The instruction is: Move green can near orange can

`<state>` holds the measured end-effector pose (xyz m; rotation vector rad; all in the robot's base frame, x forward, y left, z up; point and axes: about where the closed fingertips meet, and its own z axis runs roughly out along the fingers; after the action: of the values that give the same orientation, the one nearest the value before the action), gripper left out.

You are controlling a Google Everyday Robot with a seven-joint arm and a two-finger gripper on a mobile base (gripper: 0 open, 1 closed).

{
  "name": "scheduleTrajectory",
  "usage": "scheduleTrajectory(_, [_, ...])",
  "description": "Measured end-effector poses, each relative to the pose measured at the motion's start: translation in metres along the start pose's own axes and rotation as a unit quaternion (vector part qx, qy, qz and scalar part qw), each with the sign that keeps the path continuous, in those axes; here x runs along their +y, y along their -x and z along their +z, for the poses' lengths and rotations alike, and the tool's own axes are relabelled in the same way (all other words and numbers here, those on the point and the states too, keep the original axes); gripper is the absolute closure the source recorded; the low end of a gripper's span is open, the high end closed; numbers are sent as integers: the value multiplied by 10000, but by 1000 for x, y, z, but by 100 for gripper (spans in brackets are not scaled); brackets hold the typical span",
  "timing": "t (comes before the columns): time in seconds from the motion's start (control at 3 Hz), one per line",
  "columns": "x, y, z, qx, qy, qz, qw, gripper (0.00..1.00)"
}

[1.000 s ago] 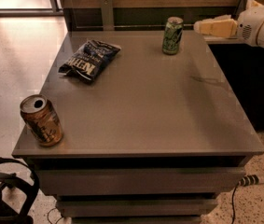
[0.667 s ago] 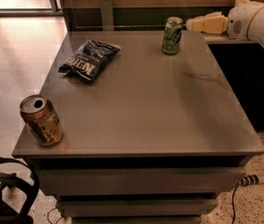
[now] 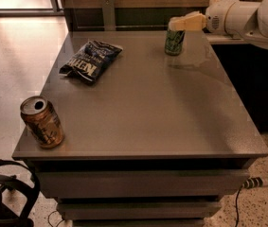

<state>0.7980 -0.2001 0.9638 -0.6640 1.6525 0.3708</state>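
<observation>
The green can (image 3: 174, 42) stands upright at the far right of the grey table (image 3: 143, 108). My gripper (image 3: 177, 23) comes in from the right on a white arm and is right at the top of the green can, covering its silver top. The orange can (image 3: 41, 122) stands upright at the near left corner of the table, its silver top with a hole showing. The two cans are far apart, across the table's diagonal.
A dark blue chip bag (image 3: 90, 60) lies at the far left of the table. A wooden wall runs behind the table. A dark cabinet stands to the right. Black base parts (image 3: 1, 193) sit on the floor at the lower left.
My gripper has moved left, from beside the green can to over its top. The cans and the chip bag have not moved.
</observation>
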Motion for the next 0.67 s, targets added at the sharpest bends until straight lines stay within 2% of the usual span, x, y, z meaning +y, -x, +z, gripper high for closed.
scheduleTrajectory(0.67, [-7, -37, 29, 6, 122, 416, 9991, 0])
